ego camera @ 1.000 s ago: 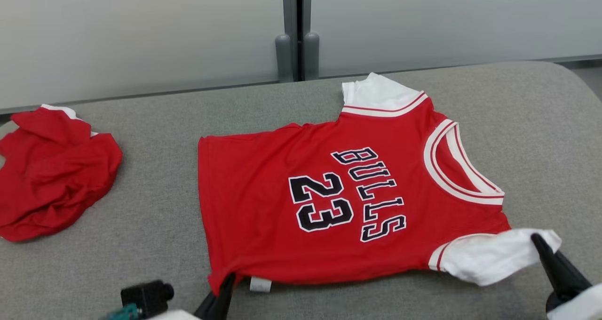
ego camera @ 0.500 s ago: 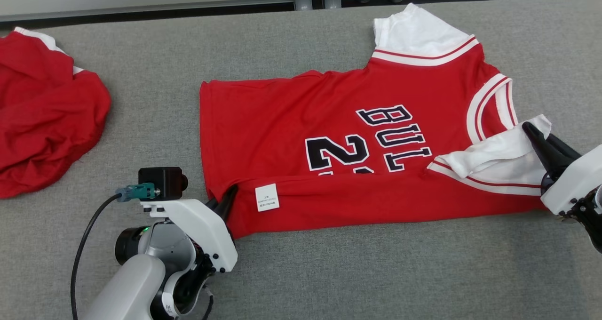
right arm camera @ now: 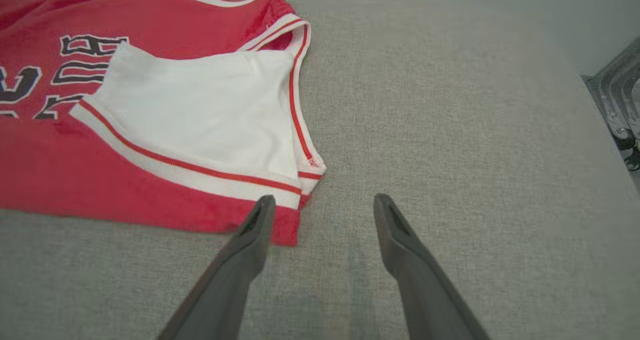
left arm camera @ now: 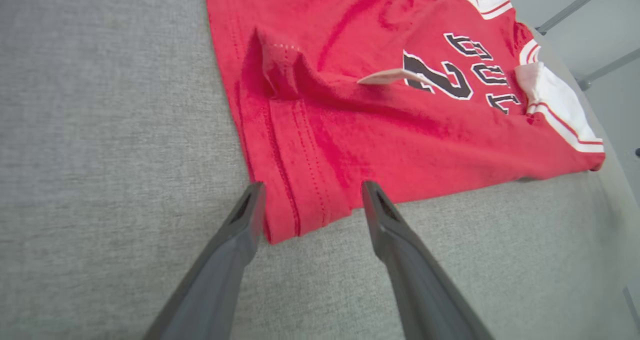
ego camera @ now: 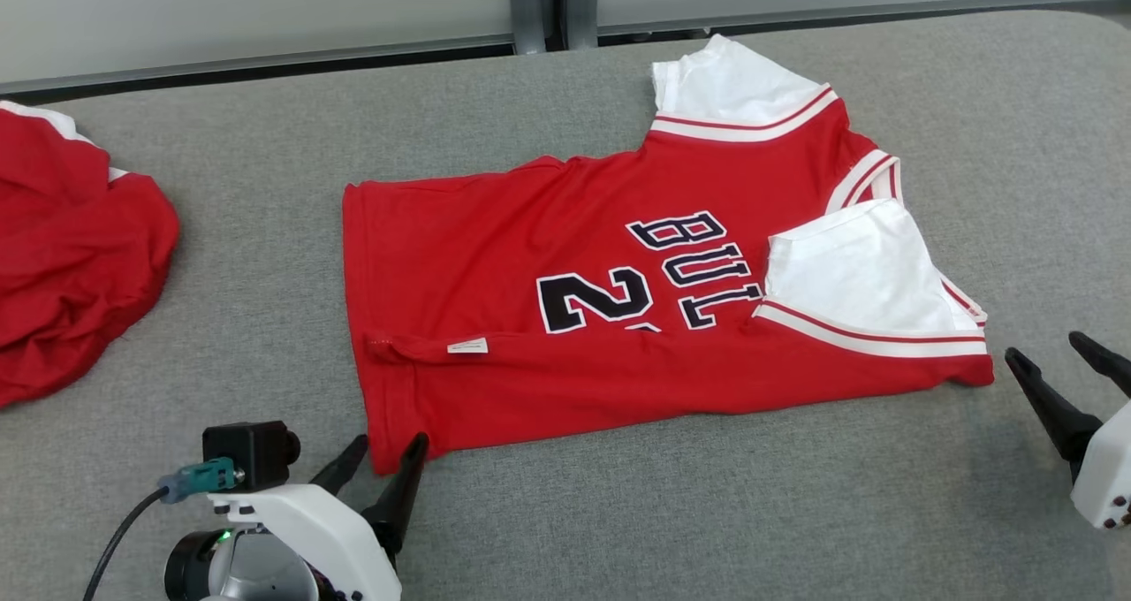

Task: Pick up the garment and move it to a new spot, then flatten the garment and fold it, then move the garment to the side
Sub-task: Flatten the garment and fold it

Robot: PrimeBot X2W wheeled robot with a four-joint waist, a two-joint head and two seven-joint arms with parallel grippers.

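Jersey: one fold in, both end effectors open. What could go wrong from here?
1. The left end effector has a finger on either side of the jersey's hem corner; pulling away could snag it and open the fold.
2. A bunched ridge by the tag may get creased in by the next fold.
3. Another red garment lies to the left; moving the jersey that way could tangle them.

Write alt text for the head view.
A red basketball jersey lies on a grey table, its near side and one white sleeve folded over the front, half hiding the lettering. The left gripper, jaws open, sits at the near hem corner; the right gripper, also open, is off the sleeve end. A crumpled red garment lies at far left.
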